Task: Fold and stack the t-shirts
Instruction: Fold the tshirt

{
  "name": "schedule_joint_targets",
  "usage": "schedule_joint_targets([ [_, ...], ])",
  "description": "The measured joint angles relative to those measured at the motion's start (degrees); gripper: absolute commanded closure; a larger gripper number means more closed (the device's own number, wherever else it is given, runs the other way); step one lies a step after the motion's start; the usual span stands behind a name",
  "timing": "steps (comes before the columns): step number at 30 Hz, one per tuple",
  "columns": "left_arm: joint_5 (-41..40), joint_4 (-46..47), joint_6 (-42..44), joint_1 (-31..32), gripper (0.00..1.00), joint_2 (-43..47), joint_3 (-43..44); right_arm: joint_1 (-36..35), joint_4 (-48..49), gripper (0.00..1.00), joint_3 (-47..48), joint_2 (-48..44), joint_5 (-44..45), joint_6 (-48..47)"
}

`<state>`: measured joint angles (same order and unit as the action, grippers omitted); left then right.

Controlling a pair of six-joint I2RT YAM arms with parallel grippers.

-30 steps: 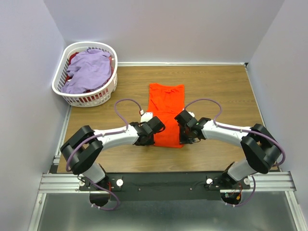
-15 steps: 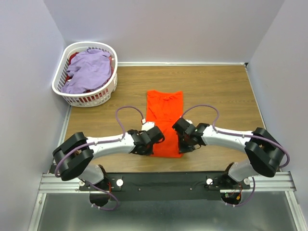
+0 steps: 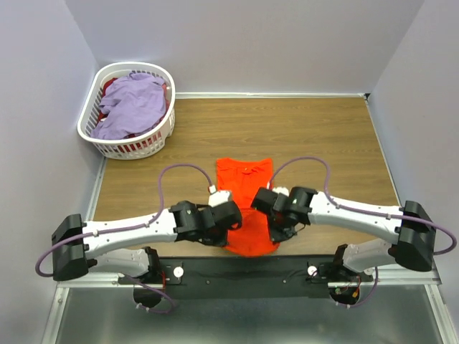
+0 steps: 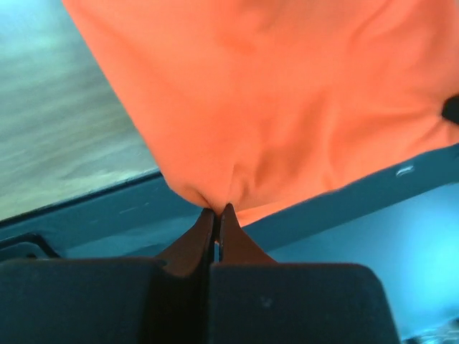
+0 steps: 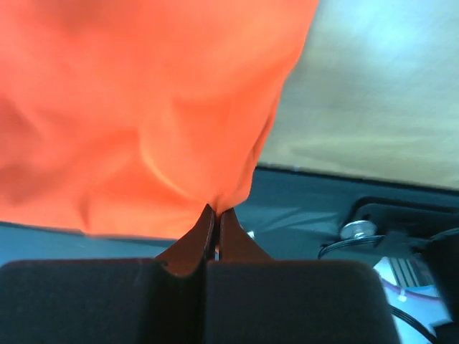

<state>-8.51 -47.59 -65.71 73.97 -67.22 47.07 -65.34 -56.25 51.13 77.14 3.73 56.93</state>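
One orange t-shirt (image 3: 245, 183) lies lengthwise on the counter (image 3: 330, 143), collar away from the arms, its near hem lifted close to the counter's front edge. Two end effectors grip it: the left end effector (image 4: 216, 217) is pinched tight on the near-left corner, and the right end effector (image 5: 216, 213) on the near-right. One lavender t-shirt (image 3: 133, 104) is heaped over red cloth (image 3: 109, 87) in the single white basket (image 3: 87, 118), far left. Anything at the collar is too small to read.

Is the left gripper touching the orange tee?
Touching. The left wrist view shows the left gripper with its jaws shut on a pinched fold of the orange tee.
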Motion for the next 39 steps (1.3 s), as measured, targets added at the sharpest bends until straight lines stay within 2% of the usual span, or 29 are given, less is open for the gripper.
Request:
schedule_joint_targets([
  [7, -2.69, 0.98, 9.07, -16.87, 1.00, 1.84, 5.62, 12.46, -6.86, 0.99, 15.02, 0.63, 8.35, -6.43],
  [9, -2.69, 2.08, 12.09, -19.74, 1.00, 1.99, 6.78, 14.58, -7.15, 0.99, 18.71, 2.10, 9.49, -8.96],
  [23, -1.25, 9.20, 25.35, -29.62, 1.00, -1.42, 11.87, 22.21, -8.09, 0.99, 32.85, 12.13, 11.67, -21.14],
  [39, 6.34, 19.15, 34.34, -40.11, 1.00, -13.73, 16.87, 31.71, -2.97, 0.99, 40.15, 24.39, 8.96, -29.94],
])
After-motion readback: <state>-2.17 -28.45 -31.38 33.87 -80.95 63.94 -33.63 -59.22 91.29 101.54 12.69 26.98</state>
